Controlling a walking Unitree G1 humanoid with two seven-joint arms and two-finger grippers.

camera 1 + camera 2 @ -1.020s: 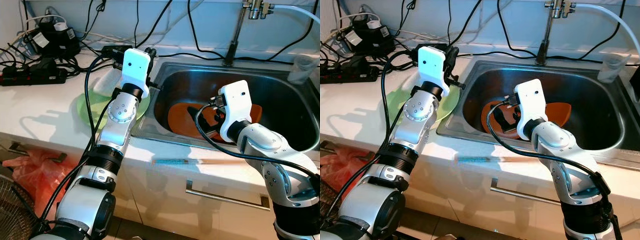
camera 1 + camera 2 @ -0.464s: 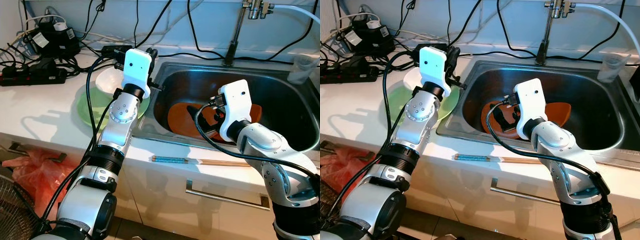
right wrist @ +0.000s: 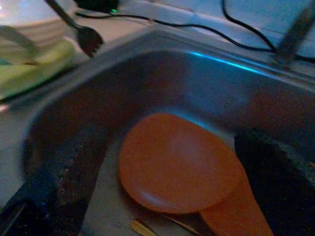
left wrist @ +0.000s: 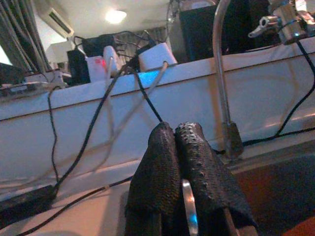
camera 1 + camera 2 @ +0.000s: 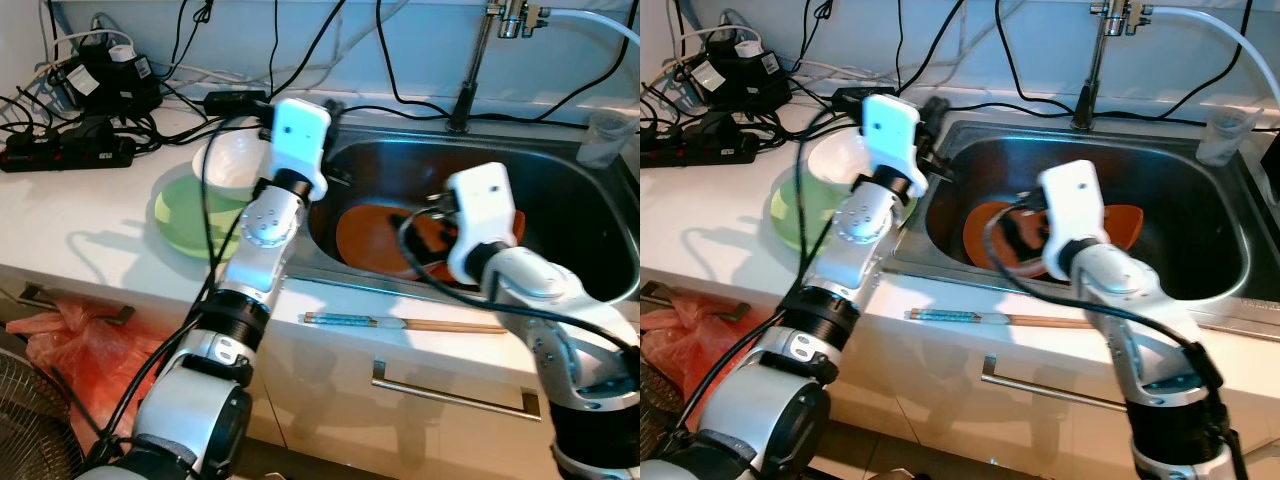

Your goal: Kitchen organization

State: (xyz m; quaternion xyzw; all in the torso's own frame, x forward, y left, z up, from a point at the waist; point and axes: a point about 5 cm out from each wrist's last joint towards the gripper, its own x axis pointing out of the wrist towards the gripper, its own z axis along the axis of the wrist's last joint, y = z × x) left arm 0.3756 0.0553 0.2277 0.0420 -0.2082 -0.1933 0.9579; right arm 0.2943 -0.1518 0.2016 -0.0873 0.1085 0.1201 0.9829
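left gripper [image 4: 178, 162]: fingers pressed together on a thin metal utensil, probably a fork; sat at the sink's upper-left rim, centre of the head view.
fork [image 3: 87, 38]: tines seen at the upper left of the right wrist view, over the sink edge.
right gripper [image 3: 162, 177]: fingers spread wide, down inside the sink, nothing between them.
orange plate [image 5: 368, 235]: lay on the sink floor, centre frame.
sink [image 5: 560, 170]: steel, right half of frame.
white bowl [image 5: 232, 165]: stacked on green plate [image 5: 185, 215], left of sink.
chopsticks [image 5: 400, 323]: on the counter's front edge, lower centre.
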